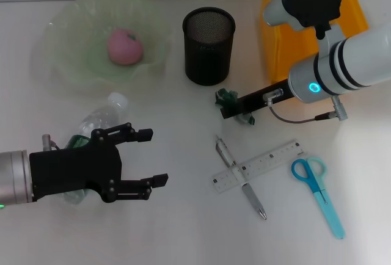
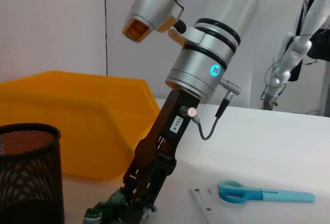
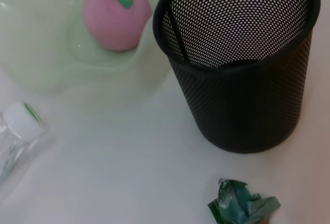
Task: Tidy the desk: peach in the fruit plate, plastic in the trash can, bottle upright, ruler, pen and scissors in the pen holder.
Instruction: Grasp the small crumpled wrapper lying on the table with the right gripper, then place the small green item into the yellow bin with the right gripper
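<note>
peach [image 1: 125,46] in plate [image 1: 67,27] | holder [image 1: 208,46] right | ruler [image 1: 259,166] over pen [image 1: 241,177]

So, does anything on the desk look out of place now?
Yes. The bottle lies on its side by the left gripper. The ruler lies across the pen, scissors beside them. The right gripper is at the crumpled plastic.

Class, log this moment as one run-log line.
right gripper: at plastic | left gripper: open over bottle | peach: in plate
</note>
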